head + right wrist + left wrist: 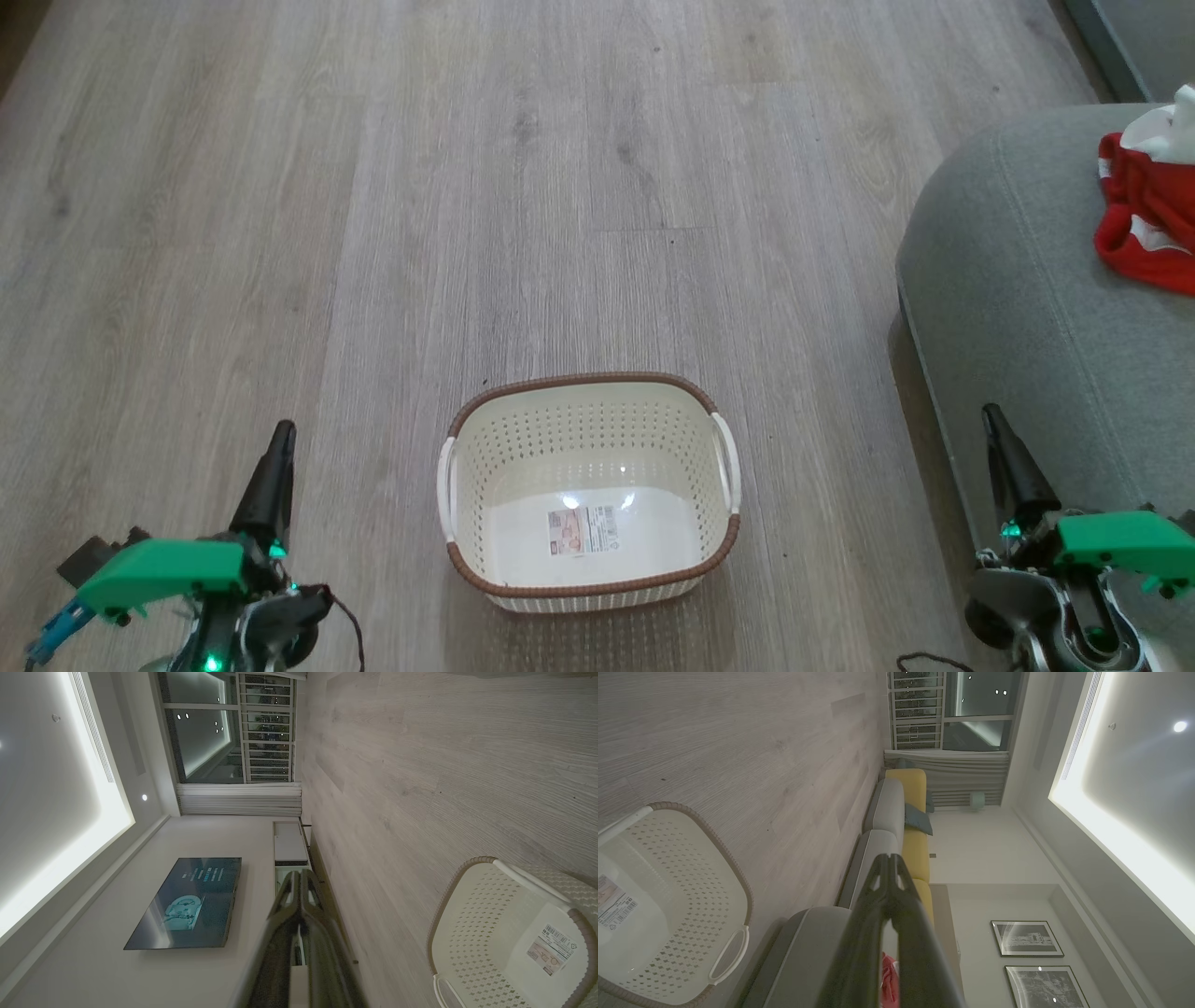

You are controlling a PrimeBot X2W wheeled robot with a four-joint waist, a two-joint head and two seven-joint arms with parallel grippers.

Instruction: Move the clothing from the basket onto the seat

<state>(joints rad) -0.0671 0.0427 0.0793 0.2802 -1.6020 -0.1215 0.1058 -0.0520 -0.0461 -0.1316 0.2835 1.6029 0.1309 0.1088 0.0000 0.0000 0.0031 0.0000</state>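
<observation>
Looks basically done from where we sit. The basket (588, 378) has nothing in it but the paper label (583, 530) on its floor. The clothing (1144, 215) is lying up on the seat (1008, 280), well off to the right of the basket and a bit beyond it.

Both arms are parked either side of the basket. The left gripper (280, 439) and right gripper (993, 425) each have their two fingers pressed together with nothing between them (in the wrist views the tips meet).

What could bite us from here? The right gripper sits over the seat's left edge, so a sloppy swing away from the basket could scrape the cushion or snag the fabric. The garment also runs out of the head view, so we can't tell how close it lies to the seat's far edge. If it overhangs, we'd guess it could slide off.

The clothing itself is a crumpled bright red heap, with white bits on top and a white stripe peeking out of the folds. It looks soft and floppy, no clear shape to it.
</observation>
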